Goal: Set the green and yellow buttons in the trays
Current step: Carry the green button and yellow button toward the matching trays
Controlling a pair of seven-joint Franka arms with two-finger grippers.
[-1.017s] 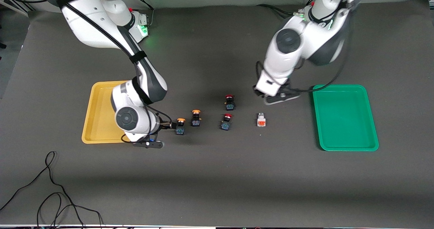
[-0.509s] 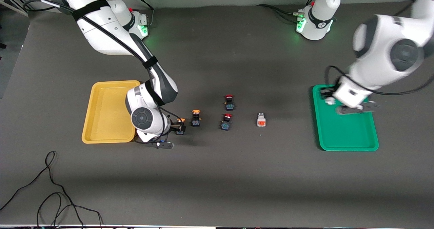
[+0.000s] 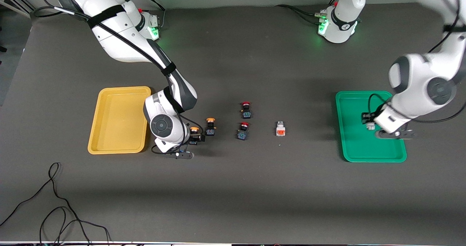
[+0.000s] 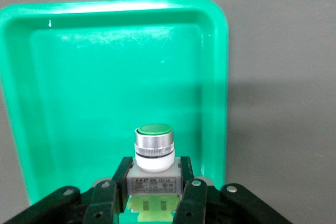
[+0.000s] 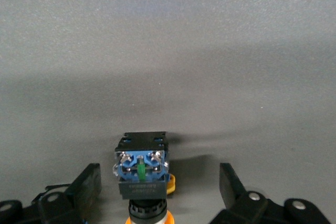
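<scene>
My left gripper (image 3: 368,123) is shut on the whitish-grey button with a green cap (image 4: 153,153), holding it over the green tray (image 3: 358,145); the tray floor (image 4: 94,87) lies below it. My right gripper (image 3: 194,138) is open around a black-bodied yellow-capped button (image 3: 194,133) on the table beside the yellow tray (image 3: 116,122). In the right wrist view that button (image 5: 142,174) stands between the spread fingers (image 5: 90,182) without touching them. The second yellow-capped button (image 3: 210,127) stands close by, toward the left arm's end.
Two red-capped black buttons (image 3: 246,110) (image 3: 243,131) and a small white block with an orange-red face (image 3: 280,129) stand mid-table between the trays. Loose black cables (image 3: 54,202) lie near the front edge at the right arm's end.
My left arm swung from mid-table to over the green tray with the green button in its grip. My right gripper came down and a little across so its fingers now flank the yellow-capped button.
</scene>
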